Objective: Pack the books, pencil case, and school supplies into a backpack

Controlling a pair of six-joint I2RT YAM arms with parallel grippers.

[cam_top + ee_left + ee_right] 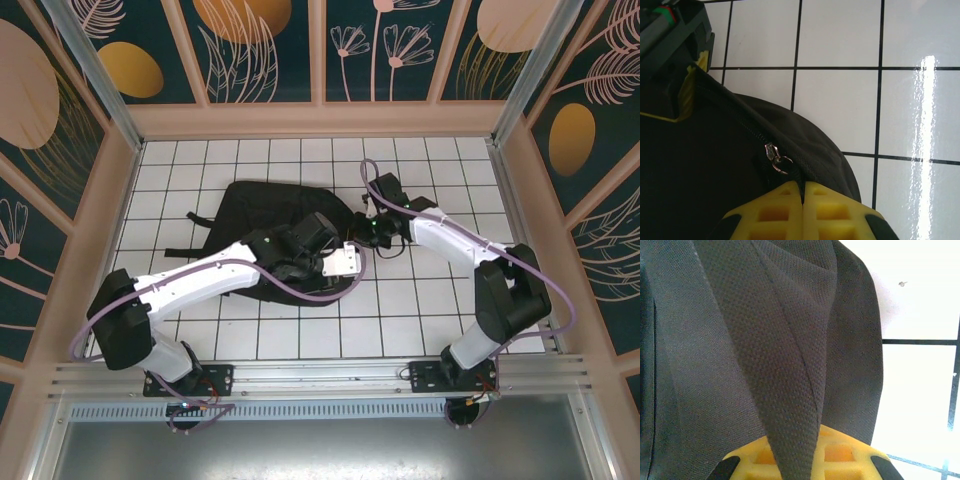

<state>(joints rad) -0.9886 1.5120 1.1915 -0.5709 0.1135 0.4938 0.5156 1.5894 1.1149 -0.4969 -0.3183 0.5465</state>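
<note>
- Two sets of yellow fingers, both closed, both at the black backpack (250, 205).
- My left gripper (803, 189) has its fingers (775, 212) pressed flat together, with only a thin seam between them.
- The backpack's zip line runs straight down into that seam; I cannot tell whether any cloth is nipped there.
- One small metal zip pull (776, 159) lies just beyond my left fingertips, slightly to their left, on the black fabric.
- The backpack's rounded edge curves past the right of those fingertips, with the white tiled table (840, 35) beyond it.
- My right gripper (800, 452) is pinching a fold of the backpack's woven cloth, which rises from between the fingertips and widens away from them.
- More black fabric spreads to the left of my right fingers, and bare tile lies to their right.
</note>
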